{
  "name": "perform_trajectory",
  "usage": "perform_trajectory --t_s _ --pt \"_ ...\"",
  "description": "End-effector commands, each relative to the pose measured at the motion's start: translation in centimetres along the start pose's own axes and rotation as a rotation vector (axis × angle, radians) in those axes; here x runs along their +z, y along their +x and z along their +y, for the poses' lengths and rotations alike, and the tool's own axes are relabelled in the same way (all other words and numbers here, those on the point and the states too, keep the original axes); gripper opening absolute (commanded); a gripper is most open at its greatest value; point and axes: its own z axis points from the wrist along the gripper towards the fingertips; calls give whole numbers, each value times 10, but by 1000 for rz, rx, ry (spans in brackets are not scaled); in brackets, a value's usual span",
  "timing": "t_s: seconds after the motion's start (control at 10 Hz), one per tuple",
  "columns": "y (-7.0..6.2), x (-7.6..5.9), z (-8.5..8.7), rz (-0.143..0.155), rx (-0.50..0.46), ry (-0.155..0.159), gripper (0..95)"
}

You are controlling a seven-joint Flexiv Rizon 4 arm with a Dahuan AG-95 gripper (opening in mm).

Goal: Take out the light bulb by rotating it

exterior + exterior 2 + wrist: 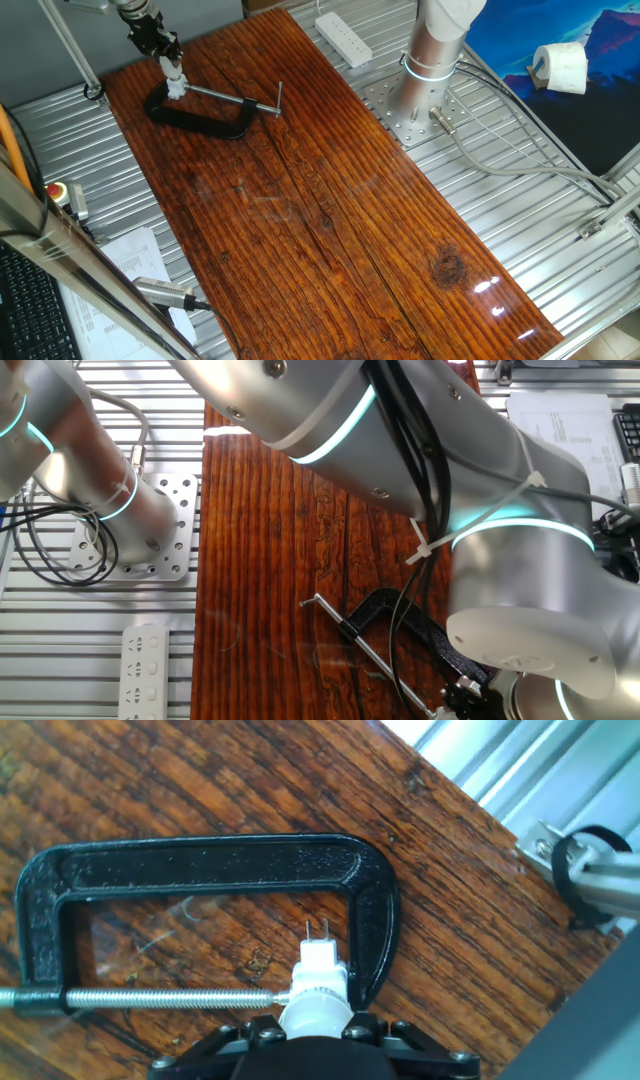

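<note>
The light bulb is small and white, with two thin pins at its far end. It sits between my gripper fingers, which are shut on its rounded end. It lies inside the mouth of the black C-clamp, by the tip of the steel screw bar; whether it touches the clamp is unclear. In one fixed view the gripper hangs over the clamp at the board's far left, with the white bulb at its tip. In the other fixed view the arm hides the bulb; only the clamp shows.
The clamp lies on a dark wooden board set on a ribbed metal table. A white power strip and the arm's base stand at the far right. A roll of tissue sits further right. Papers lie by the near left edge.
</note>
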Motion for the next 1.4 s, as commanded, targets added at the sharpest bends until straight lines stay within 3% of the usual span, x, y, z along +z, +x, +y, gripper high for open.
perform_trajectory --t_s 0.1,0.5,1.1,1.4 --pt "0 0 0 -1 -86 -2 0" --pt "-1 1 1 2 -269 1 0" --pt "-5 0 3 12 -678 5 0" --pt "-7 1 4 27 -797 10 0"
